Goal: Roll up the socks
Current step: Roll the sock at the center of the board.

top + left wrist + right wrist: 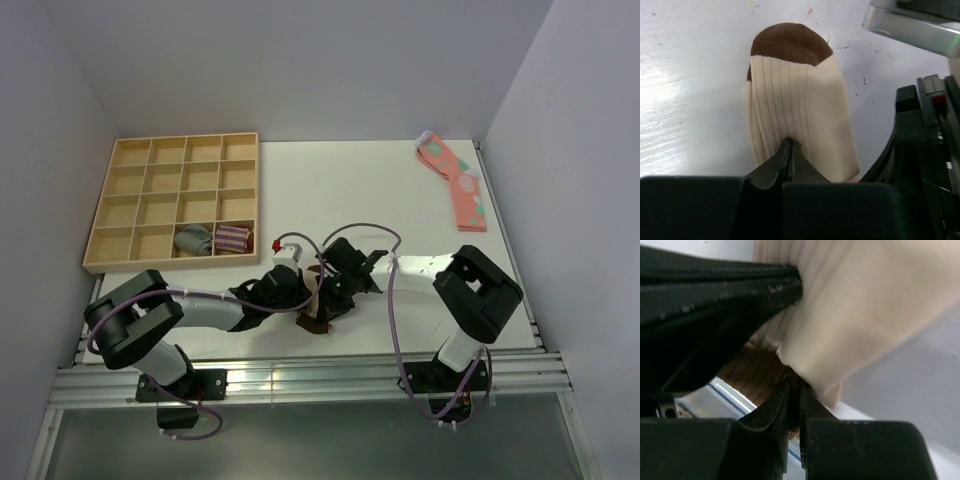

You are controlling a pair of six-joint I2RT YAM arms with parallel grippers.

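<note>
Socks (800, 105), beige with a brown toe, lie at six o'clock on the table (360, 190), left gripper (791, 150) clenched on their middle and right gripper (795, 387) pinching the fabric at the near end, apparently so both can start the roll.

No text, label or number is readable.

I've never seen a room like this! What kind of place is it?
Probably a robot practice lab: a left arm and right arm bolted to a white table, with a wooden sorting tray and beige socks.
</note>
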